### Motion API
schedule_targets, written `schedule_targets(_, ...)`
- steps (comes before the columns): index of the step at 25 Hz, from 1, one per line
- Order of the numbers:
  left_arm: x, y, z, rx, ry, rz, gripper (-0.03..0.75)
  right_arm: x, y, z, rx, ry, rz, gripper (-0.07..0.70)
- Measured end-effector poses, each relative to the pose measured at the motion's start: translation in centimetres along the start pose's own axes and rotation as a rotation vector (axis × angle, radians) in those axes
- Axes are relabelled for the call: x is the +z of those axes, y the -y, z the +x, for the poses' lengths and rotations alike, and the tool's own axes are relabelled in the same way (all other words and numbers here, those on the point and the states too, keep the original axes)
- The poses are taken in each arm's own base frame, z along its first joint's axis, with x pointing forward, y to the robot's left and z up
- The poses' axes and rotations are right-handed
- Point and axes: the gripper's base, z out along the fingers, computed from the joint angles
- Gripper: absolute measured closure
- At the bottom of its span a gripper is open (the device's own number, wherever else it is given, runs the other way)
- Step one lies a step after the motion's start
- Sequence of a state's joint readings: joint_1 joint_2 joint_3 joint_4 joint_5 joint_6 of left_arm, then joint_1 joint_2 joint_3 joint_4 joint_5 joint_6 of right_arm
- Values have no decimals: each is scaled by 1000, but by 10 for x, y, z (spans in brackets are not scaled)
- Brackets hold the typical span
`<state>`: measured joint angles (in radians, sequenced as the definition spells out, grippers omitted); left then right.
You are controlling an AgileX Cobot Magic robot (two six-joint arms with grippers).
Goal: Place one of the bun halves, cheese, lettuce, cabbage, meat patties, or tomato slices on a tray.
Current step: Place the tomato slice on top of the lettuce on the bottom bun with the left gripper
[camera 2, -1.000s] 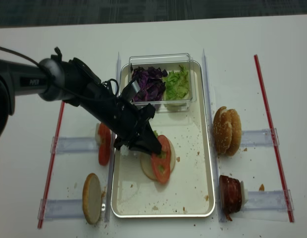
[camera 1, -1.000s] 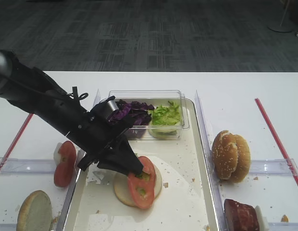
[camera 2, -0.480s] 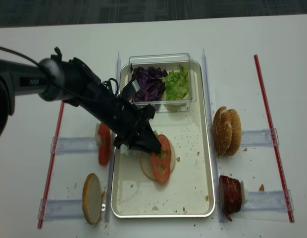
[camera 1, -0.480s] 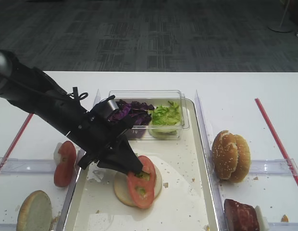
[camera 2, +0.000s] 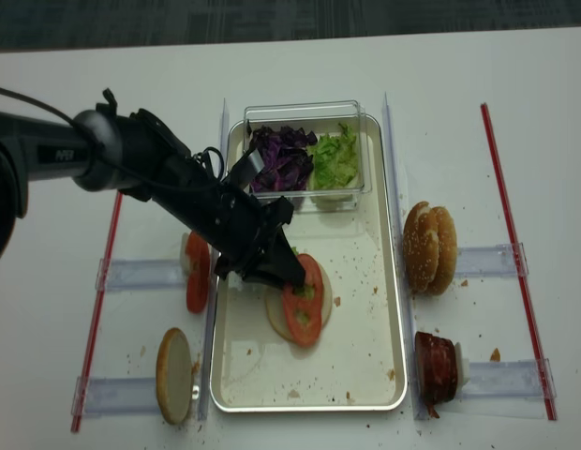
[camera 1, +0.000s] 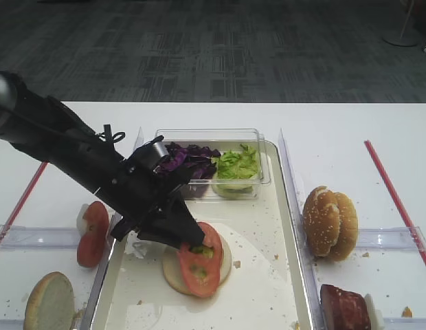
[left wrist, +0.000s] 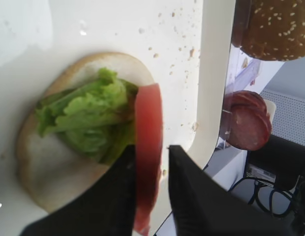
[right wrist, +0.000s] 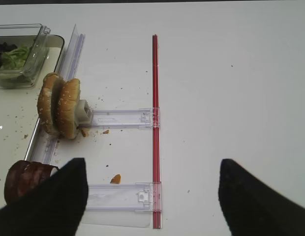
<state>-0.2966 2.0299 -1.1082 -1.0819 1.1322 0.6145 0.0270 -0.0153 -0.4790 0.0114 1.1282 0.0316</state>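
Right now the tomato slice (camera 1: pixel 198 260) lies tilted on a flat bun half (camera 1: pixel 177 269) in the middle of the tray (camera 1: pixel 282 289), its upper edge raised toward the left hand (camera 1: pixel 193 240) and its lower edge down on the bread; its broad red face looks up and toward the near edge of the counter (camera 1: pixel 337 137). In the left wrist view the slice (left wrist: pixel 147 152) shows almost edge-on, running lengthwise between the two dark fingers (left wrist: pixel 189 191), with lettuce (left wrist: pixel 88 118) on the bun's (left wrist: pixel 44 162) pale face beside it. The fingers sit close on either side of the slice's rim with only a thin gap showing; whether they are pinching it or have just let go, I cannot tell.

The left arm (camera 2: pixel 150 169) reaches in from the far left, sloping down and to the right over the tray's left rim, hand tip lowest at the slice (camera 2: pixel 303 300).

The right hand (right wrist: pixel 152 206) is off over bare counter, its two dark fingers spread wide apart, holding nothing. Upright sesame buns (right wrist: pixel 59 105) and meat patties (right wrist: pixel 24 179) stand to its left.
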Motion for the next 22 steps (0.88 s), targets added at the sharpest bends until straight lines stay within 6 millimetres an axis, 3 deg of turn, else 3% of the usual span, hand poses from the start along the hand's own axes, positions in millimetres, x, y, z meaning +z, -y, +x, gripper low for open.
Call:
schedule_targets(17, -12, -4, -4, 58, 42, 57, 265, 0, 0, 0, 0, 0, 0, 61)
schedule_targets(22, -12, -4, -4, 80, 45, 55, 218, 0, 0, 0, 0, 0, 0, 61)
